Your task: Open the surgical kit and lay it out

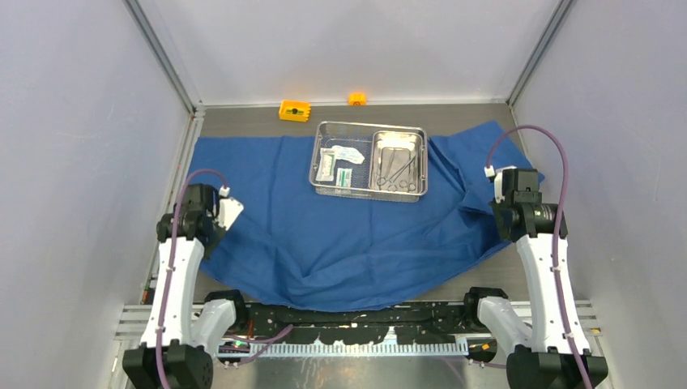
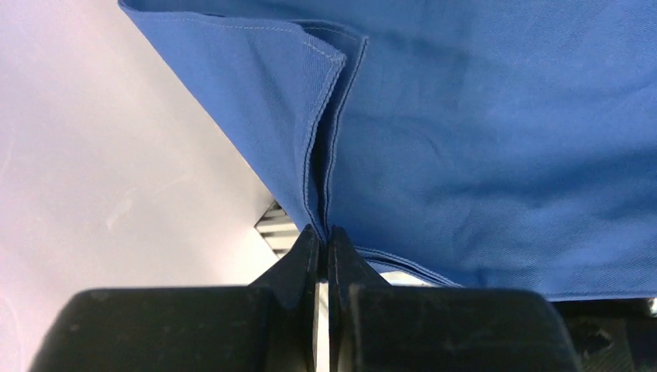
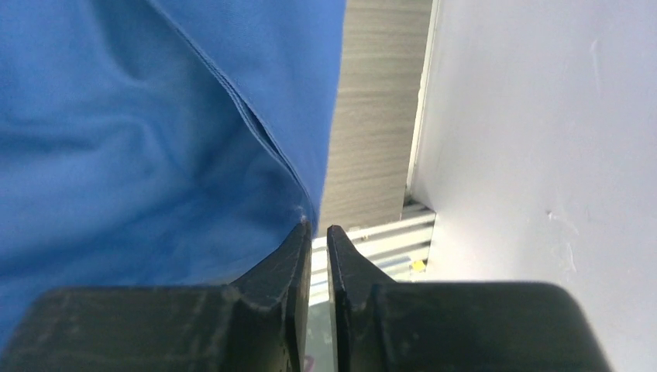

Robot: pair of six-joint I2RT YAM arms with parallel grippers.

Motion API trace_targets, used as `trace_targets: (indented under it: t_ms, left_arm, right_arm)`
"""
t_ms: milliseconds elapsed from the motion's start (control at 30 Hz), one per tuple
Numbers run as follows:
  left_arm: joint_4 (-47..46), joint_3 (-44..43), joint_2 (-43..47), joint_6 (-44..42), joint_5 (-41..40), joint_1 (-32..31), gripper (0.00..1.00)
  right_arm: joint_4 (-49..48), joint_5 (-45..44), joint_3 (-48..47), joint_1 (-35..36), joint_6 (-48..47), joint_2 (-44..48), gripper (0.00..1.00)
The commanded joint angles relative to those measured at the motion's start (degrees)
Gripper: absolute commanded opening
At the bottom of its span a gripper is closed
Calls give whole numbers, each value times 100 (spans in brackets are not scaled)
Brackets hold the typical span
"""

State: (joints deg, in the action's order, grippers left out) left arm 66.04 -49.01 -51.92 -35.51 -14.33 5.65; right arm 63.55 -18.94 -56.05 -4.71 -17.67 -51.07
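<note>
The left jaws pinched the hem of the blue cloth wrap (image 2: 465, 139), spread on the desk (image 1: 243, 121) under the steel mesh basket (image 1: 316, 162); the right jaws stood narrowly apart beside its edge.

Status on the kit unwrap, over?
Left gripper shut on cloth edge. Right gripper slightly open, empty, at cloth's right edge. Cloth spread open, basket uncovered on it. Nothing in the way.
</note>
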Motion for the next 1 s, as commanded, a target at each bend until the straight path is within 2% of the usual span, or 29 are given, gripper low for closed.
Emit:
trace_targets:
  t_ms: [0, 133, 200, 233, 300, 433, 633, 833, 967]
  left_arm:
    - [1033, -202, 433, -594, -340, 15, 0]
    - [1804, -451, 642, -922, -379, 15, 0]
    - [1919, -578, 691, -1023, -424, 15, 4]
    - [1922, -661, 700, -1055, -425, 16, 9]
    - [1874, -851, 653, -1105, -338, 16, 26]
    - [1698, -1384, 267, -910, 51, 15, 53]
    - [929, -1842, -433, -306, 594, 15, 71]
    - [256, -2105, -1224, 217, 964, 7, 77]
    - [167, -2241, -1413, 347, 1297, 0, 78]
  right_arm:
    - [887, 153, -488, -36, -180, 234, 21]
    - [1340, 634, -936, -38, -105, 219, 33]
    - [1405, 994, -1046, -32, -83, 170, 39]
    - [1366, 1163, -1051, -30, -79, 125, 41]
    - [1193, 1411, -992, -23, -110, -79, 46]
    - [489, 1467, -727, 100, -124, -817, 58]
    - [-858, 970, -354, 173, -324, -2031, 66]
    - [-1620, 453, -170, 168, -597, -3089, 65]
    - [-1752, 196, -105, 62, -690, -3218, 35]
